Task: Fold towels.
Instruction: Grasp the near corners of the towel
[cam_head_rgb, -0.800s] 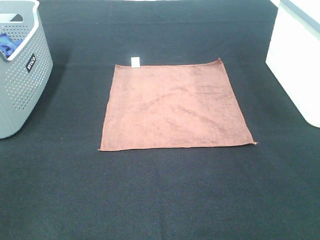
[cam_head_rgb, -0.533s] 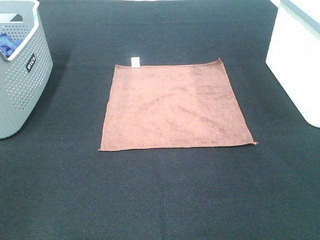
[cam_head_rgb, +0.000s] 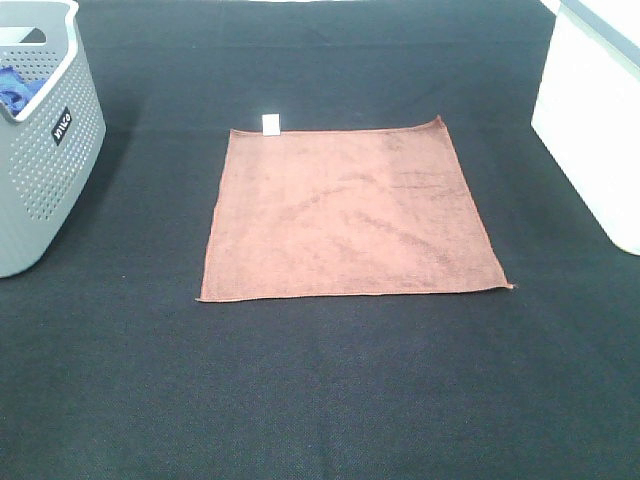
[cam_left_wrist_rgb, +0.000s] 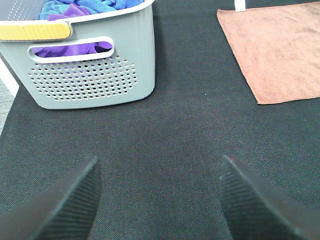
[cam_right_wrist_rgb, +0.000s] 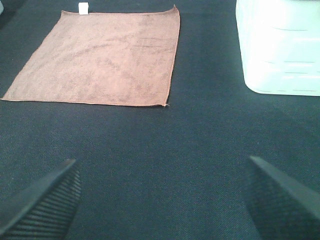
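Note:
A brown towel lies flat and unfolded on the black table, with a small white tag at its far left corner. It also shows in the left wrist view and the right wrist view. Neither arm appears in the high view. My left gripper is open and empty over bare cloth, near the basket and apart from the towel. My right gripper is open and empty, on the near side of the towel's right corner.
A grey perforated basket stands at the far left and holds blue and purple towels. A white bin stands at the right edge, and it shows in the right wrist view. The table has a black cloth.

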